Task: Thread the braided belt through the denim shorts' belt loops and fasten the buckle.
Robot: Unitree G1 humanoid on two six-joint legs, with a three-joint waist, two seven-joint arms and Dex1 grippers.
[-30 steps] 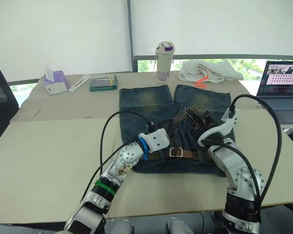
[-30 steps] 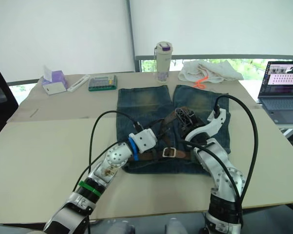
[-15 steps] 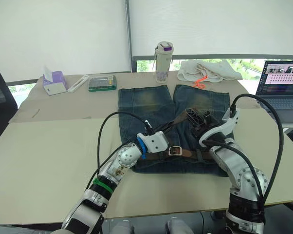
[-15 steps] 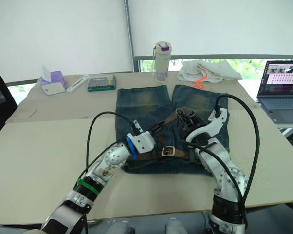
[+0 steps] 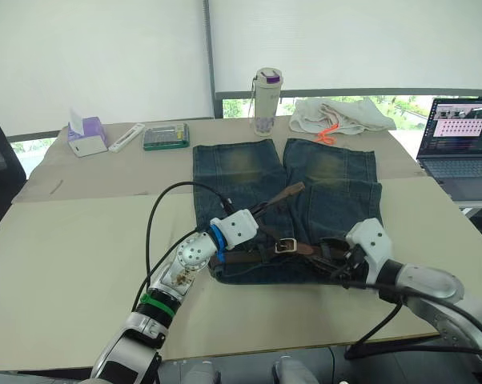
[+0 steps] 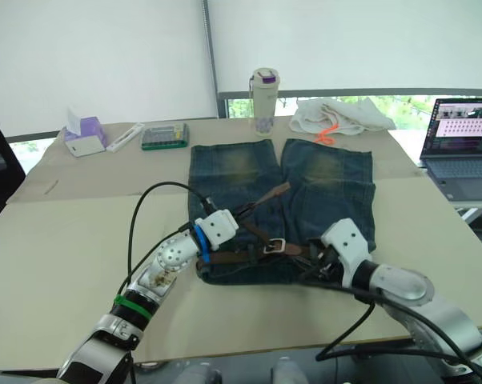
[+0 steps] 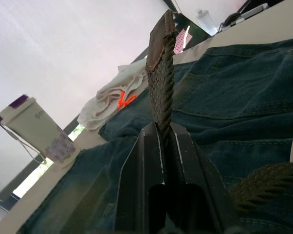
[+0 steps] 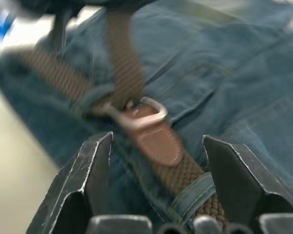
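The belt [image 5: 269, 210] tip is pinched tight in the left claw [image 7: 164, 141]. The right claw [image 8: 156, 146] is part open near the buckle [image 8: 146, 113] on the shorts [image 5: 329, 180].

Bottle [image 5: 267, 100], laptop [image 5: 459, 148], tissue box [image 5: 84, 138], towel [image 5: 335, 116].

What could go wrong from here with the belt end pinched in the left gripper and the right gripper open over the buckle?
1. The left gripper pinches the braided belt well below its tip, so the free end could flop or slip out as it is pulled.
2. The right gripper is open around the strap beside the buckle, over a belt loop; closing could catch denim too.
3. Pulling might bunch the denim shorts along the waistband.
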